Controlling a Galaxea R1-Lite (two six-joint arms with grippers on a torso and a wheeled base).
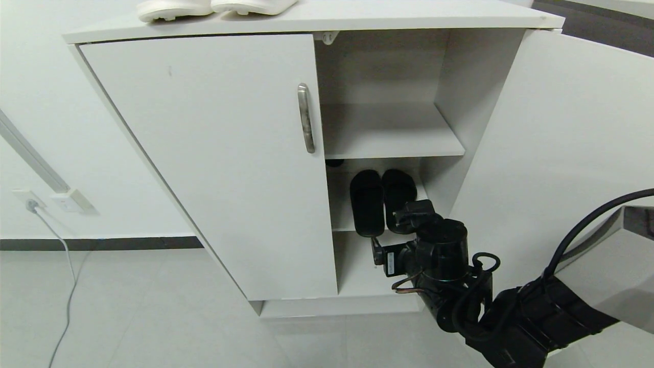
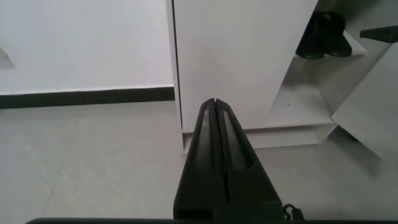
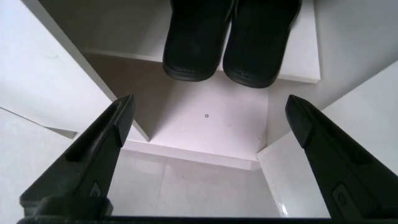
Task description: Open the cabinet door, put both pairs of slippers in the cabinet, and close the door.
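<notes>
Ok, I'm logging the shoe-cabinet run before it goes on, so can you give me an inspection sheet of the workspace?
Surface: cabinet top bears the white slippers towards its left end.
Job's things: black slippers on the lower shelf; right door open, left door shut.
Clutter: nothing seen.
Grippers: right gripper open, just before the black slippers; left gripper shut, low over the floor.
Cables: cord runs from the socket down to the floor.
Surroundings: white wall, dark skirting.
</notes>
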